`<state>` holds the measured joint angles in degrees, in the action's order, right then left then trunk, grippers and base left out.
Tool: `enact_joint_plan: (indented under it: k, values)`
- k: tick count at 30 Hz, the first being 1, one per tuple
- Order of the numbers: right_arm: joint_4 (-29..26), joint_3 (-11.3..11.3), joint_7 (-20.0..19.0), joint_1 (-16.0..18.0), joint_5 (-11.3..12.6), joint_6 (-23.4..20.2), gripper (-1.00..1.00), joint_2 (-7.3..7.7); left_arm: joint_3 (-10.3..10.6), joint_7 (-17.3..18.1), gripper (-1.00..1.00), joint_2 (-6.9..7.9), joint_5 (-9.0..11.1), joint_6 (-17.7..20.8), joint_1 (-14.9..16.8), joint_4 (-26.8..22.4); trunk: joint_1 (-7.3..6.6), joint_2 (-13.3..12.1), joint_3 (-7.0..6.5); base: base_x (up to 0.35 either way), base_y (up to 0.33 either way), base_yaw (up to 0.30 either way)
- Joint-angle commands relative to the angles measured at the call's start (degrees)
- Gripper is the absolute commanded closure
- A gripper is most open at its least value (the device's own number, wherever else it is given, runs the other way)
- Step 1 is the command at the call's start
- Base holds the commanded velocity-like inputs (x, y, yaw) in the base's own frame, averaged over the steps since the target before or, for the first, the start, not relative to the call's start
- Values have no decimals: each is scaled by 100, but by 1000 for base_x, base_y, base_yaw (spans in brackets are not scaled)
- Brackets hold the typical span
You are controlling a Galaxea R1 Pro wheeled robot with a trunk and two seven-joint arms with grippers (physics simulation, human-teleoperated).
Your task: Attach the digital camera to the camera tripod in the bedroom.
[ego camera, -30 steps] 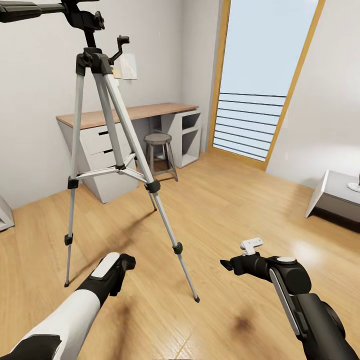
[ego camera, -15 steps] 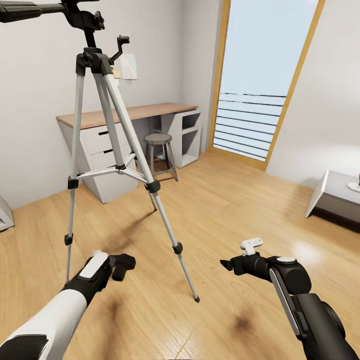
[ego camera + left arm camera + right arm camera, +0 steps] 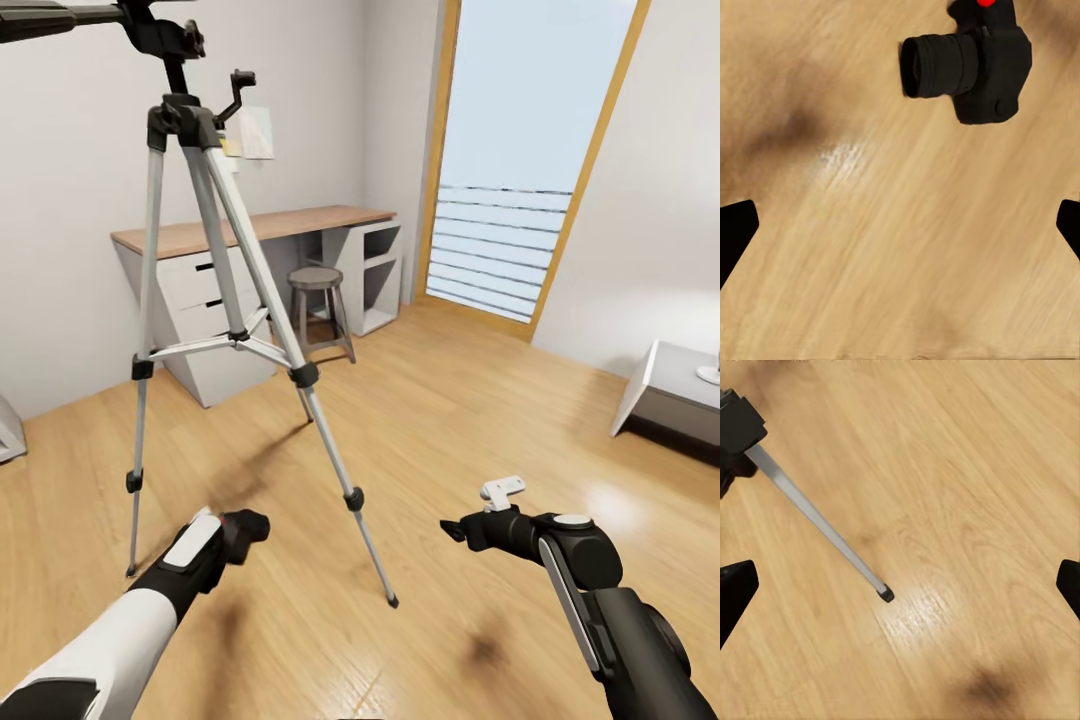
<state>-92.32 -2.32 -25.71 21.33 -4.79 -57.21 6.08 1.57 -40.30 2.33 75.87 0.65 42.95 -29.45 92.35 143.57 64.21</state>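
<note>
The digital camera (image 3: 971, 64) is lying on the wood floor (image 3: 450, 420), below the left end effector (image 3: 900, 225), which is hanging wide open and holding nothing. The right end effector (image 3: 900, 585) is also gaping empty near the camera tripod (image 3: 215, 300) foot; a careless reach could be knocking that leg and toppling the stand

Cut off, hidden or too small to read

The camera tripod (image 3: 225, 300) loses its pan handle and the top of its head past the head view's upper left edge, and its rear leg is partly hidden behind the front legs. The digital camera (image 3: 971, 64) is cropped at the left wrist picture's edge, its red button half out of frame. In both wrist views the fingertips (image 3: 736, 232) (image 3: 736, 589) show as dark corners only. A pale sheet on the wall (image 3: 255, 132) is too small to read
</note>
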Motion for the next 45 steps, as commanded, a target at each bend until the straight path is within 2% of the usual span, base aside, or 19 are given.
enact_joint_plan:
  k: [1, 7, 17, 18, 27, 45]
  values:
    - [-6, -4, -39, -2, -50, -18, -100, 1, 50, -65, -100, -29, 53, -26, -32, 24, 0, 2, 5, 150, -75, 0]
    - [-6, 1, -40, -17, -49, -18, -100, -7, 234, -258, -100, -224, 260, -220, -219, 98, 0, 2, 5, 222, -115, 0]
    - [-6, 3, -40, -26, -48, -13, -100, -10, 279, -580, -100, -548, 600, -542, -273, 126, 0, 2, 5, 285, -159, 0]
    - [-6, 3, -40, -28, -48, -14, -100, -10, 280, -1260, -100, -675, 1001, -1254, -276, 127, 0, 2, 5, 299, -177, 0]
    - [-6, 8, -40, -28, -48, -10, -100, -10, 245, -1280, -100, -668, 1032, -1278, -292, 138, 0, 2, 5, 189, -113, 0]
    - [-6, 12, -40, -30, -48, -10, -100, -10, 94, -1303, -100, -579, 1117, -1299, -307, 146, 0, 2, 5, 30, -18, 0]
